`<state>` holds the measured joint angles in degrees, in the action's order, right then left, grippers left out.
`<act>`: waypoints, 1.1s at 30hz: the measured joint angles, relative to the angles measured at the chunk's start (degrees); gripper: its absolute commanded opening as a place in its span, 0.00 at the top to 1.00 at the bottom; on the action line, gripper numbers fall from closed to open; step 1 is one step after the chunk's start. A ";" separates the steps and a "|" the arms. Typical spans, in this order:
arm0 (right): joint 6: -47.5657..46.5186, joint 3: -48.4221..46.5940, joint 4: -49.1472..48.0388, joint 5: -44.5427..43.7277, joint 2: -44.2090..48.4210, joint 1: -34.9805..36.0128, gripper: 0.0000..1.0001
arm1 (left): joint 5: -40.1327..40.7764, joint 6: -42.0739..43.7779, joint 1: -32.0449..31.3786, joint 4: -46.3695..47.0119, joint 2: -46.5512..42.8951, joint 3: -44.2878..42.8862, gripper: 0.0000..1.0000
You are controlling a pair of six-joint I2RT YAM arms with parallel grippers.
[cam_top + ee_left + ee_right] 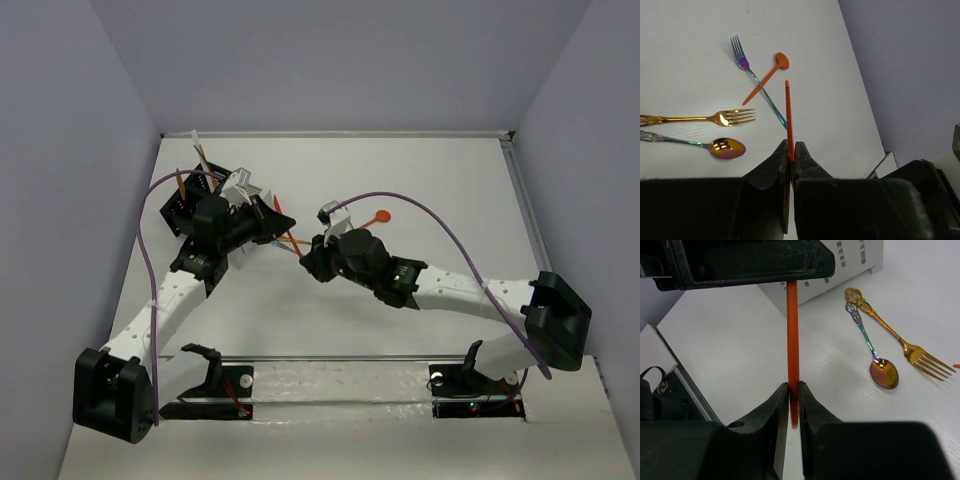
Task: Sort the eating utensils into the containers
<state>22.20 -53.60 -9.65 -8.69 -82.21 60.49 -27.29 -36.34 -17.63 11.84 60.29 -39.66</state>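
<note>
**Inspector:** Left gripper (790, 148)?
**Assistant:** Closed narrow on the orange stick (788, 115). The stick's lower end is hidden below the fingers.
**Inspector:** Right gripper (793, 388)?
**Assistant:** Opening around the same stick, at the opposite end. In its wrist view the stick runs up into the left gripper's black body, so only the lower tip shows.
**Inspector:** Where is the stick?
**Assistant:** Held above the table (420, 170), between the two grippers near the middle. From above they mask it only partly.
**Inspector:** Other utensils?
**Assistant:** The gold fork (890, 331) and rainbow spoon (884, 374) lie side by side near the white caddy (855, 260), whose top is cut off by the frame. The blue fork (742, 59) and orange spoon (774, 72) lie crossed.
**Inspector:** Black caddy (178, 208)?
**Assistant:** Partly behind the left arm. Its contents are hard to make out.
</note>
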 measured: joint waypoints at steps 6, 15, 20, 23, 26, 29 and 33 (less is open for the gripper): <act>-0.24 0.44 0.20 -0.39 2.36 0.02 0.42 | 4.17 1.86 0.26 -2.27 0.07 -1.01 0.94; -0.39 5.79 0.92 -1.46 15.69 0.02 0.31 | 14.27 5.42 1.77 -7.28 2.23 -10.54 0.94; -0.79 10.62 2.84 -4.24 22.51 0.02 0.31 | 23.08 7.74 11.28 -9.16 1.77 -16.57 0.94; -1.09 12.59 4.04 -5.75 23.85 0.02 0.31 | 29.05 8.20 19.80 -10.01 1.09 -17.55 0.94; -1.53 14.08 4.79 -7.30 24.37 0.02 0.30 | 32.44 8.57 25.38 -11.04 1.44 -18.29 0.94; -1.92 14.95 5.22 -8.11 24.72 0.02 0.30 | 36.48 9.49 27.65 -10.84 2.64 -18.53 0.94; -2.16 15.23 5.31 -8.50 24.83 0.02 0.30 | 40.57 11.47 28.61 -9.29 6.08 -18.56 0.94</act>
<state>20.03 -38.37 -4.34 -17.19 -57.39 60.51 13.28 -24.86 10.98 2.55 66.37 -58.22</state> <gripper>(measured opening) 0.694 0.128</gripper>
